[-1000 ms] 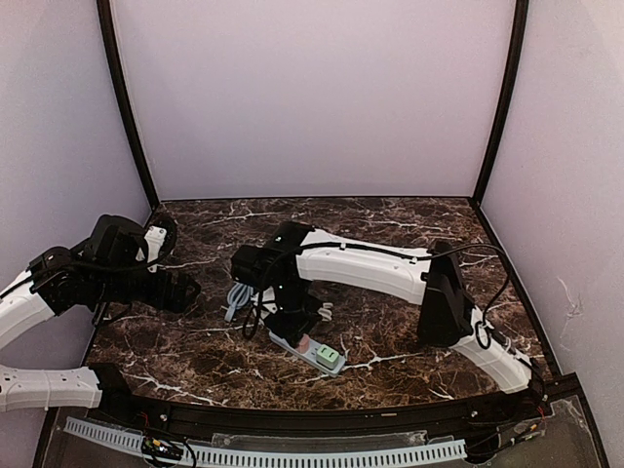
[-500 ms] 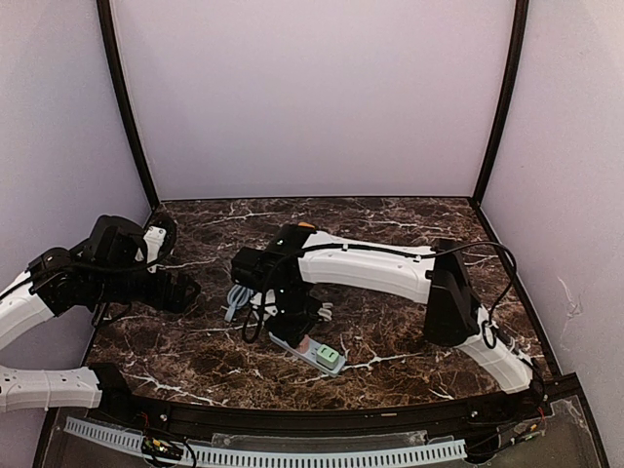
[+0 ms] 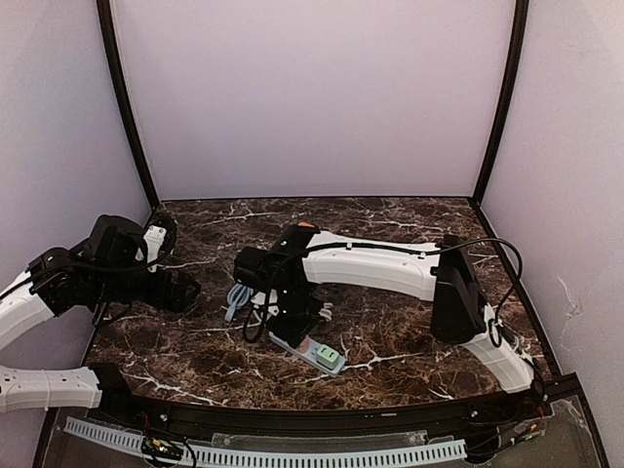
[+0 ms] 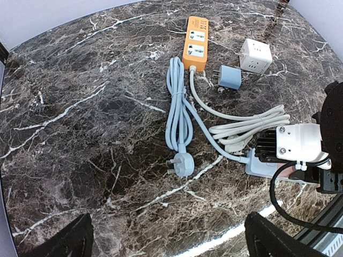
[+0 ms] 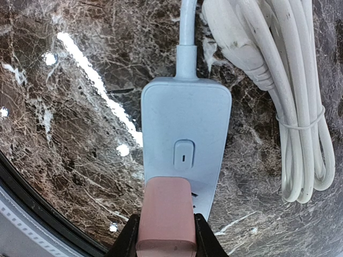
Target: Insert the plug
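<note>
Only the right arm's elbow (image 3: 456, 292) has drifted toward three o'clock, with the right claw (image 5: 165, 238) clamped on the pink rectangular plug (image 5: 164, 211) over the middle of the pale grey plastic power strip (image 5: 185, 134), where tilted pins could jam or shove it, while the left claw (image 3: 183, 291) hangs apart.

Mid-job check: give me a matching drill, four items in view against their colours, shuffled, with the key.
Items:
1 plug in the right jaws
2 cube socket
3 small adapter
4 power strip next to the adapter

Colours:
a orange
b pink
c blue
d white

Pairs: 1-b, 2-d, 3-c, 4-a
</note>
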